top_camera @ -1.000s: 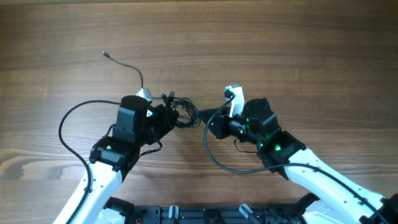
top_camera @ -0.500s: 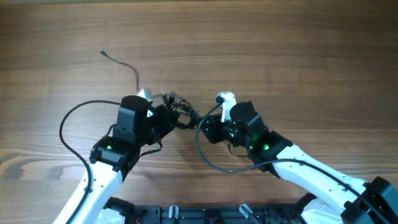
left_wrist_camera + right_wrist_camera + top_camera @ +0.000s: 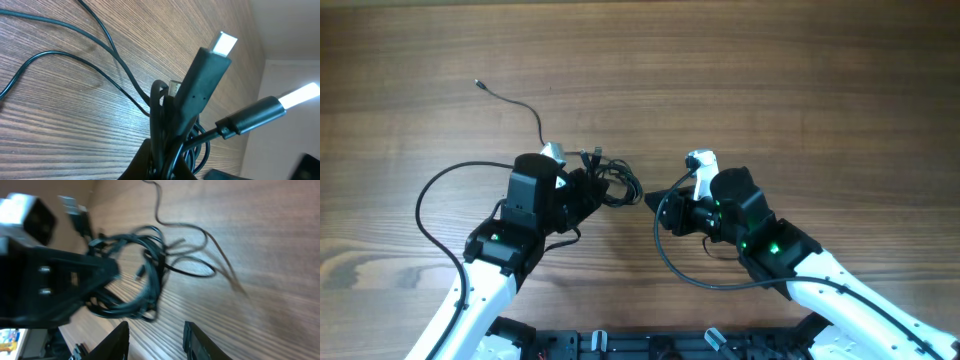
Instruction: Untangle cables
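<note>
- Brown wood-grain table [image 3: 750, 70] fills the overhead view. The cables [image 3: 612, 182] are seen as a small dark knot near the middle of it, at the tip of the left gripper [image 3: 585, 186]. One strand trails up and to the left to a small plug [image 3: 480, 86]. The right gripper [image 3: 658, 207] is held just beside the knot, apart from it. From above, the right gripper's jaws cannot be made out, but some loops in the knot can be told apart. The thicker arm wires [image 3: 425, 205] are not to be mistaken for the cables.
- From the left wrist, the bundle is seen rising from between the fingers, which are cut off at the lower edge, so it is judged to be pinched there. Two plug ends [image 3: 207, 65] stand up stiffly, their metal tips washed out by glare. The cords are judged light, limp and a little springy. The plugs are judged hard and likely to snag in loops.
- From the right wrist, the right gripper's fingers [image 3: 118, 340] are shown partly open with nothing between them. The coil hangs ahead, at the left gripper's black body. A hold is best taken on a plug body or on the free loop [image 3: 192, 275] at the coil's right side, not on the whole bundle. Motion blur softens this picture, so the crossings cannot be traced.
</note>
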Controlling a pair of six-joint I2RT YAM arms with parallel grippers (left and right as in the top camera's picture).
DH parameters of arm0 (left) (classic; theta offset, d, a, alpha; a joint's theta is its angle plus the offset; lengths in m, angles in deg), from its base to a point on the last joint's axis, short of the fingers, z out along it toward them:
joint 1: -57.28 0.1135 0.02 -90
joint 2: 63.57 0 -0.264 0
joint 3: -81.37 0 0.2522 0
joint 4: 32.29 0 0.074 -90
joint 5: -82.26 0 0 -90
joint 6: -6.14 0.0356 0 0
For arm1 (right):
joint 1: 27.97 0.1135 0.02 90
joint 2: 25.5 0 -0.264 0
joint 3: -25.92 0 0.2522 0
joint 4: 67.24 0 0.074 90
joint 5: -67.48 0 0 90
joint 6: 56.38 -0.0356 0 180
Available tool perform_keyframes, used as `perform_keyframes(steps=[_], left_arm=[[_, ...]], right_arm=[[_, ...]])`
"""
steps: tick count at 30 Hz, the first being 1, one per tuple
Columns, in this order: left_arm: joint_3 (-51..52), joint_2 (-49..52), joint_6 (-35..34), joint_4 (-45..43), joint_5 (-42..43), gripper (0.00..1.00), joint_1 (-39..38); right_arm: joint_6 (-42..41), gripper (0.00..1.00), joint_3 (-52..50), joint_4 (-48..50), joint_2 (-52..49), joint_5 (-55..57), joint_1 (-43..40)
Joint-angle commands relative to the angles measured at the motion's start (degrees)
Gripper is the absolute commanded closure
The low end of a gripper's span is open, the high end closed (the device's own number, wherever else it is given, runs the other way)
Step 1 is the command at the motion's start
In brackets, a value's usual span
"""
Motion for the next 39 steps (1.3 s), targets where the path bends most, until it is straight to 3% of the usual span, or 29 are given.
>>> perform_keyframes(steps=[1, 6, 20, 24, 27, 28, 30, 33, 38, 39], left_arm=[[-0.13, -0.7, 0.07, -0.17, 0.11, 0.96, 0.2], [-0.13, -0.7, 0.07, -0.13, 1.03, 0.96, 0.2], [-0.13, -0.7, -0.2, -3.74, 8.28, 0.96, 0.2], [-0.13, -0.7, -0.37, -4.35, 11.96, 0.96, 0.2], [-0.13, -0.72, -0.28, -6.29, 15.74, 0.96, 0.2], [-0.13, -0.83, 0.35, -7.76, 17.99, 0.96, 0.26], [-0.13, -2.19, 3.5, -8.41, 20.57, 0.96, 0.61], [-0.13, -6.75, 9.53, -7.19, 22.8, 0.96, 1.88], [-0.13, -16.79, 16.94, -4.79, 22.23, 0.96, 2.12], [-0.13, -17.88, 17.4, -3.17, 21.03, 0.96, 2.12]], right_arm=[[2.54, 0.64, 0.2, 3.23, -2.36, 1.62, 0.9], [2.27, 0.68, 0.2, 10.67, -12.26, 2.08, 0.87], [-4.37, 0.7, 0.2, 15.13, -17.14, 2.84, 0.87], [-14.99, 0.67, 0.2, 24.0, -19.71, 2.95, 0.87], [-19.1, 0.7, 0.2, 23.87, -22.03, 7.58, 0.85], [-20.48, 0.7, 0.2, 17.81, -22.88, 14.58, -0.24], [-26.16, 0.71, 0.2, 9.33, -22.82, 17.27, -4.83], [-21.86, 0.78, 0.2, 7.26, -22.82, 7.19, -15.45], [-18.56, 0.76, 0.2, 3.06, -22.82, 2.75, -27.43], [-17.18, 0.71, 0.2, 3.1, -22.82, 0.79, -28.55]])
